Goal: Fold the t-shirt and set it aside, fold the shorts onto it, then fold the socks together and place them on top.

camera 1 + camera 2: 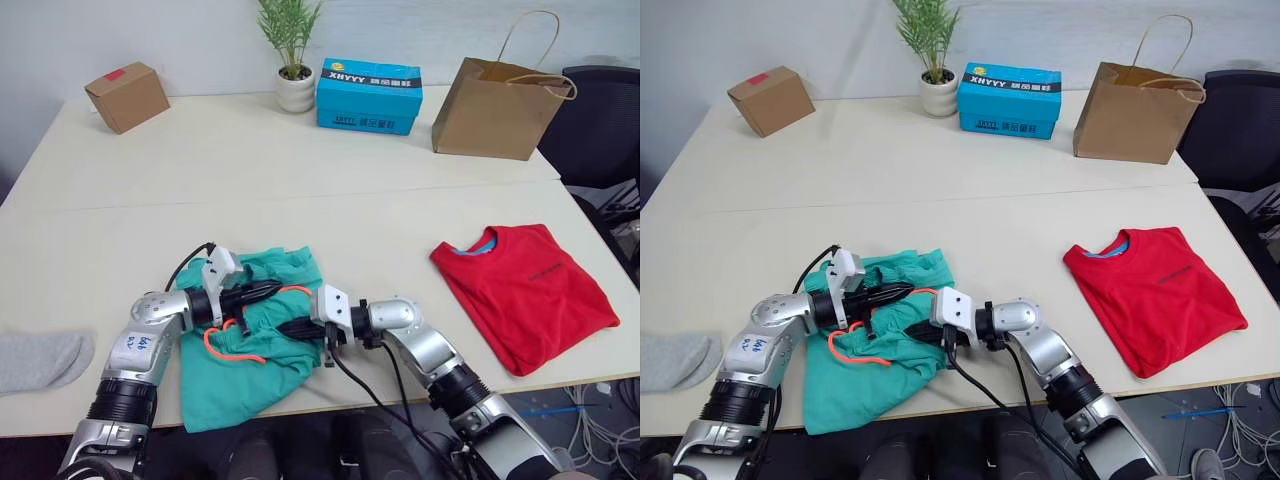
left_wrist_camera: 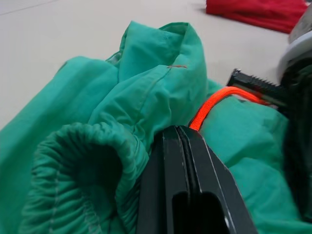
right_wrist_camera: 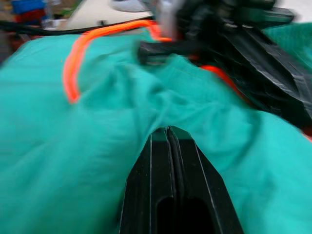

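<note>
The teal shorts lie crumpled near the table's front edge, their orange drawstring looping out on the left. My left gripper reaches in from the left and is shut on a raised fold of the shorts beside the gathered waistband. My right gripper comes from the right, just in front of the left one, and is shut on the cloth, which creases toward its tips. The folded red t-shirt rests at the right. Two grey socks lie overlapping at the far left edge.
Along the back of the table stand a small cardboard box, a potted plant, a blue box and a brown paper bag. A black chair is at the right. Cables hang beyond the front right corner.
</note>
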Available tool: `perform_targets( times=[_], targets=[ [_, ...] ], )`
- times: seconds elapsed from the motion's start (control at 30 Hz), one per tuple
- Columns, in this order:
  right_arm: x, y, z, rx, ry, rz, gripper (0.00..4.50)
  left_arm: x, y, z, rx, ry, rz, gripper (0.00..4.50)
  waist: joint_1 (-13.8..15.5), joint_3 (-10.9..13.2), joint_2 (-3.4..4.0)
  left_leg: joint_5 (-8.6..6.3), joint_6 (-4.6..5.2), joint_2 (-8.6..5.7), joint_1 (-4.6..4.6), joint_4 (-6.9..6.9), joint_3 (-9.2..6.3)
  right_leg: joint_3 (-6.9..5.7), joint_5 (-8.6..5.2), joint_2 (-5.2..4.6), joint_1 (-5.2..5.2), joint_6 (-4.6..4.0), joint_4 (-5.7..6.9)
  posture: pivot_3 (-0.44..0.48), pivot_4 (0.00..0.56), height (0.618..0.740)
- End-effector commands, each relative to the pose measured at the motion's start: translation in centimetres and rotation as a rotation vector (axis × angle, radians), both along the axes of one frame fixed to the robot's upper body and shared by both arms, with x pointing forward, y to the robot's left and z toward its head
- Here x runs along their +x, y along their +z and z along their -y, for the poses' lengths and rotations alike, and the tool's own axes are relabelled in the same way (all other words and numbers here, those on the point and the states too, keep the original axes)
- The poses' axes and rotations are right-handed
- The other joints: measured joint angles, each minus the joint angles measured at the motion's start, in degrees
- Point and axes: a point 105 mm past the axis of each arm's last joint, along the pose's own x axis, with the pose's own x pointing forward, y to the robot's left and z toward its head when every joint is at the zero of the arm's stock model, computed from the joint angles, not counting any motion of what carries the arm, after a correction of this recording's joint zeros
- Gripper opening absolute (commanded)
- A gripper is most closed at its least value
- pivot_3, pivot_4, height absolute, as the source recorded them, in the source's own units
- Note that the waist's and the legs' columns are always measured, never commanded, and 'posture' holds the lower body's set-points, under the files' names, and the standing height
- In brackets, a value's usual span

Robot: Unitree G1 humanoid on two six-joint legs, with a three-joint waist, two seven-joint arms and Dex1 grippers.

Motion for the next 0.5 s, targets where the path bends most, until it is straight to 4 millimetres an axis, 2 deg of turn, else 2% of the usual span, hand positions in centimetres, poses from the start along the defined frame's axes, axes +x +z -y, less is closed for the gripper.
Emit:
perform_targets(
  times=[0.03,0.13,0.2,0.27,0.4,0.5],
  targets=[
    [-1.5,1.1,0.9,0.042,0.101,-0.005,0.04,0.1,-0.8,0.1,-0.011,0.055,-0.022,0.00,0.2,0.0,0.00,0.00,0.00,0.00,0.01,0.02,-0.02,-0.01,0.00,-0.01,0.03,0.00,0.01,0.000,0.150,0.740],
    [-1.1,2.5,1.8,0.082,0.100,0.032,0.04,-0.6,1.6,0.2,-0.100,0.010,0.029,0.00,0.1,0.0,-0.01,-0.01,0.01,-0.01,0.00,0.13,-0.04,-0.01,0.01,-0.03,0.04,0.02,0.10,0.000,0.150,0.740],
    [0.0,3.8,1.9,0.138,0.050,0.041,0.04,-1.3,3.8,-0.2,-0.165,-0.033,0.071,0.00,-0.1,0.0,-0.01,0.00,0.01,0.00,-0.01,0.13,-0.05,-0.02,0.01,-0.02,0.02,0.02,0.12,0.000,0.150,0.740],
    [1.2,5.0,1.6,0.188,-0.002,0.034,0.04,-1.9,5.1,-0.5,-0.179,-0.062,0.089,0.00,-0.3,0.0,-0.02,0.00,-0.04,0.05,-0.04,0.12,-0.05,-0.02,0.01,0.03,-0.03,0.01,0.15,0.000,0.150,0.740],
    [3.7,5.3,0.5,0.174,-0.098,0.085,0.04,-3.0,6.4,-2.1,-0.129,-0.056,0.094,0.00,-1.3,0.0,-0.02,0.03,-0.14,0.09,-0.02,0.06,-0.07,-0.03,-0.03,0.09,-0.05,-0.06,0.18,0.000,0.150,0.740],
    [4.9,5.3,-0.5,0.188,-0.151,0.090,0.04,-3.9,5.9,-3.1,-0.093,-0.029,0.070,0.00,-1.5,0.0,-0.01,0.03,-0.15,0.08,0.00,-0.08,-0.05,-0.02,-0.04,0.07,-0.07,-0.09,0.09,0.000,0.150,0.740]
  ],
)
